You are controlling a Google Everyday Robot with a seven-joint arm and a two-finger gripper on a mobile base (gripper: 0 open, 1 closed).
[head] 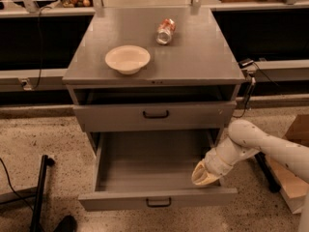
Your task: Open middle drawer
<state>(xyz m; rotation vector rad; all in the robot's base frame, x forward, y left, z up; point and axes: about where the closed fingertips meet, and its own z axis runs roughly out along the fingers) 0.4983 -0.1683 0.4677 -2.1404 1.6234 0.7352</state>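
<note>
The middle drawer is pulled far out of the grey cabinet. Its wide shallow tray lies open and its low front carries a small black loop handle. My gripper reaches in from the right on a white arm. It sits low at the drawer's right side wall, just behind the front panel. The taller-fronted drawer above is pushed in, with a bigger black handle.
On the cabinet top stand a cream bowl and a can lying on its side. A black stand's leg lies on the floor at the left. A cardboard box is at the right. Cables hang at the cabinet's right.
</note>
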